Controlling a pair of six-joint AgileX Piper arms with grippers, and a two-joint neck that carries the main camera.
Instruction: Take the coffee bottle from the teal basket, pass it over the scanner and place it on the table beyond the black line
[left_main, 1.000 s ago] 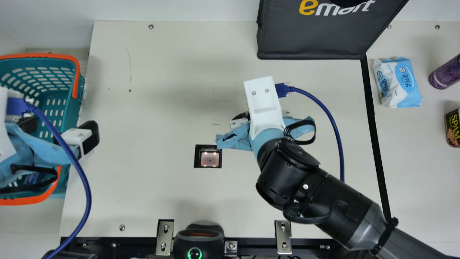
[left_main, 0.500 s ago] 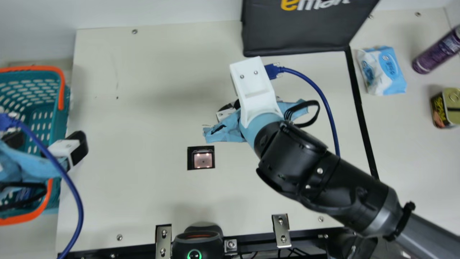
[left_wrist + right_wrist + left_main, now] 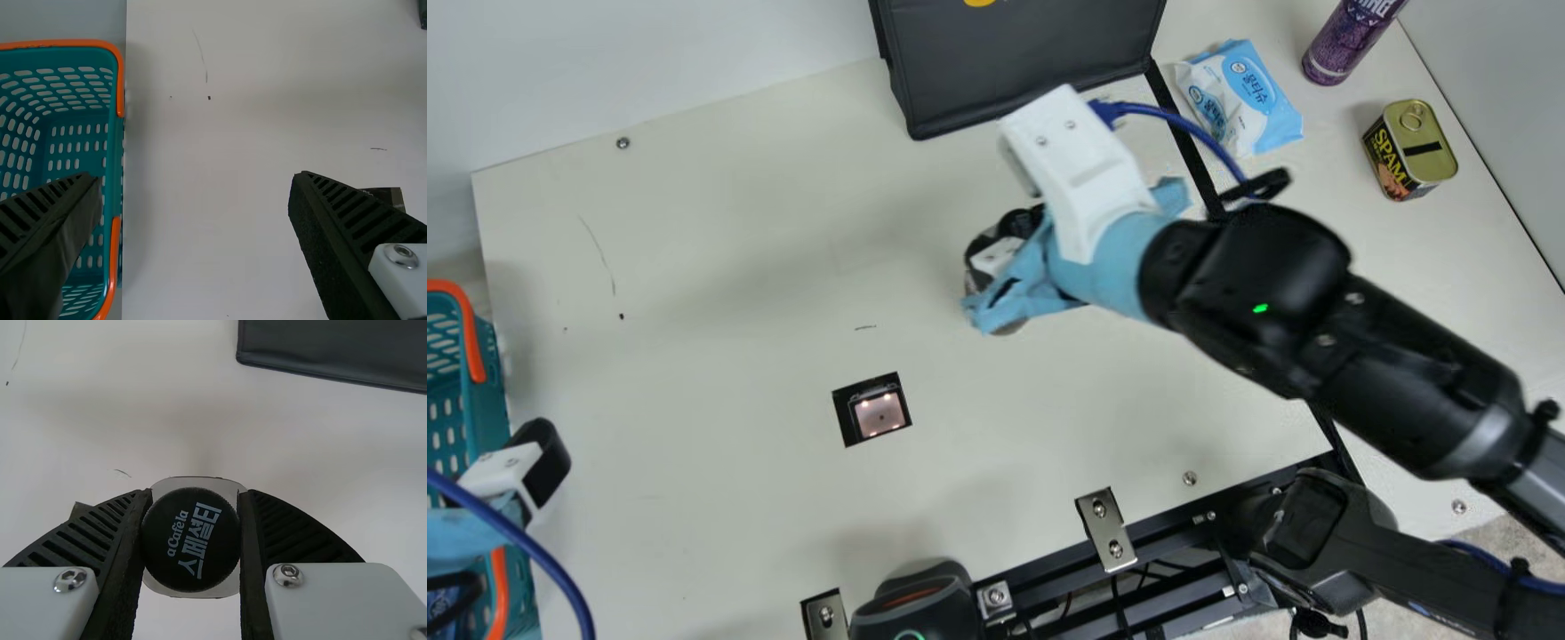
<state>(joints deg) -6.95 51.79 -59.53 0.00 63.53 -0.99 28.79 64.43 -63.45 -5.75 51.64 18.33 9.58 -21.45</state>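
Right claw, gripping coffee bottle, neared black line and wipes; left claw gapes.

The coffee bottle has a round black cap with pale lettering and a clear, round-cornered body; it is held cap toward the wrist camera in the right gripper, between scanner and black line. The scanner is a lit pinkish pane set in the cream table. The slotted teal basket, with orange handles, stands at the table's left edge. The black line crosses the right side, partly behind the arm.
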